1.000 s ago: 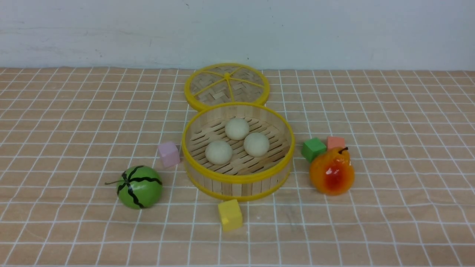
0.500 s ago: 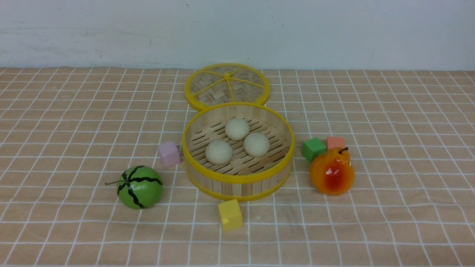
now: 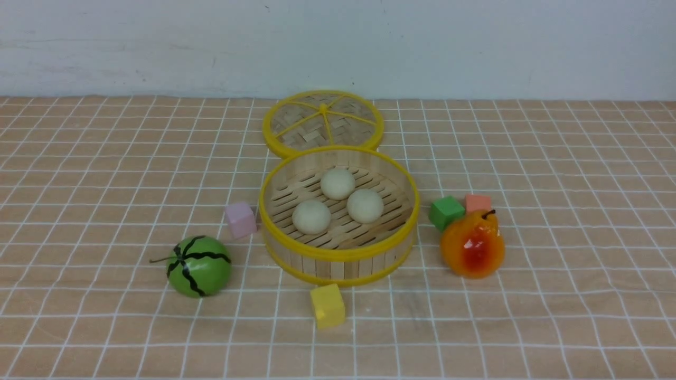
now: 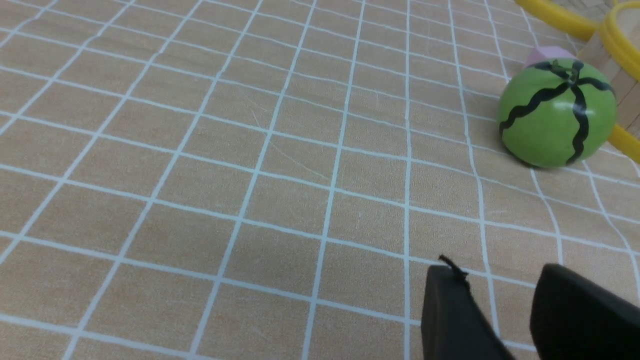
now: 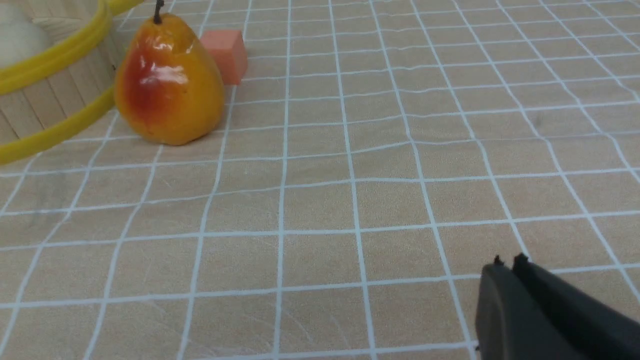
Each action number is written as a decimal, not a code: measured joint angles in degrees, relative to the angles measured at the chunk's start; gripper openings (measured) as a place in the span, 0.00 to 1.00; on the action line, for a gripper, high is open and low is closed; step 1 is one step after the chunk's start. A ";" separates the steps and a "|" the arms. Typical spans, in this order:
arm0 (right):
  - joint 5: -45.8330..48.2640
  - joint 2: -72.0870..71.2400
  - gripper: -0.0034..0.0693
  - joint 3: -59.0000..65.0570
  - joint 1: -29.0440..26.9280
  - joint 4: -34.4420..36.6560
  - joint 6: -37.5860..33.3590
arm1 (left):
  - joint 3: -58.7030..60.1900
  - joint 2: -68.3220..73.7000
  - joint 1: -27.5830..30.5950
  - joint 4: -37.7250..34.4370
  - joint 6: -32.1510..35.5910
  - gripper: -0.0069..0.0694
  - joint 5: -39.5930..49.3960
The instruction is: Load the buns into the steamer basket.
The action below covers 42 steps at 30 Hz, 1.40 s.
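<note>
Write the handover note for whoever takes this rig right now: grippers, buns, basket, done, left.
Left gripper: open, empty, low over bare cloth near the green melon.
Right gripper: jaws together, empty, over bare cloth away from the pear.
Buns: all three lie on the slatted floor of the steamer basket - back bun, left bun, right bun.
Lid: flat on the cloth behind the basket.
Done: every bun is in the basket.
Left: nothing for the buns.
</note>
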 joint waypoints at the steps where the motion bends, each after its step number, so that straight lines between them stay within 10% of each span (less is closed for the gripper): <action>1: 0.00 0.00 0.07 0.00 0.00 0.00 0.00 | 0.00 0.00 0.00 0.00 0.00 0.40 0.00; 42: -0.12 0.00 0.14 0.00 0.40 0.00 0.00 | 0.00 0.00 0.00 0.00 0.00 0.40 0.00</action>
